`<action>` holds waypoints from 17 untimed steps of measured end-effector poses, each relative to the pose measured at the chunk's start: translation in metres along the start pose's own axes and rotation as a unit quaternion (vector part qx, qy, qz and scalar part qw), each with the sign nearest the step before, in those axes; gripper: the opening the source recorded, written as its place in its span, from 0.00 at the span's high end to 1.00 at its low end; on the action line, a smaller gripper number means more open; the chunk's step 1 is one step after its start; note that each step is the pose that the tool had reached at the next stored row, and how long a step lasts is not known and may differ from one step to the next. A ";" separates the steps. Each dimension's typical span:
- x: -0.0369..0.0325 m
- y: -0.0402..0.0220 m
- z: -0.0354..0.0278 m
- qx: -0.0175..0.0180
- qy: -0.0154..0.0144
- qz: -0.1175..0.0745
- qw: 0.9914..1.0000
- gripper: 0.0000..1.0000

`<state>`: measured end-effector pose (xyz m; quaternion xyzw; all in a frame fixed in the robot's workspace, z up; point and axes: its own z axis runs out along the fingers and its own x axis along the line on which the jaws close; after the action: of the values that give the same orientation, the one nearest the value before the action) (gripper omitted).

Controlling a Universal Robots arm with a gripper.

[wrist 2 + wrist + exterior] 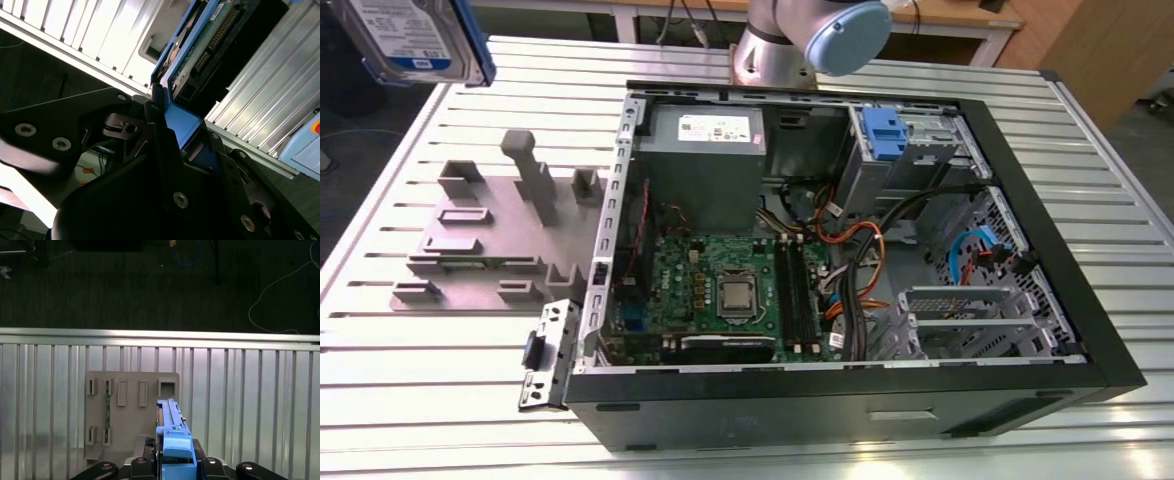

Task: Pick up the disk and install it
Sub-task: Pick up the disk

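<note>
The disk (414,40) hangs high above the table's far corner at the exterior view's left, its white and blue label facing the camera and a blue rail along its side. In the first wrist view the disk (172,432) stands edge-on with the blue rail up, and my gripper (175,462) is shut on it. The second wrist view shows the disk's (210,45) green circuit board and connector, with the black fingers (157,125) of my gripper (180,135) clamped on the blue rail.
An open black computer case (854,395) lies on the slatted metal table (1121,200), holding a motherboard (720,290), a grey power supply (707,135) and a metal drive cage with a blue latch (887,135). A grey fixture plate (494,235) sits beside the case, below the disk.
</note>
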<state>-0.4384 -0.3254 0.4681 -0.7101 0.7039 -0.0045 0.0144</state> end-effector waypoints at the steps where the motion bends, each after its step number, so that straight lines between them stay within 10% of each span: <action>1: 0.0009 0.0000 0.0000 0.000 0.000 0.000 1.000 0.64; 17: 0.0075 -0.0053 0.0000 0.000 0.000 0.000 1.000 0.64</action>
<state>-0.4330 -0.3328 0.4681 -0.7101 0.7039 -0.0047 0.0142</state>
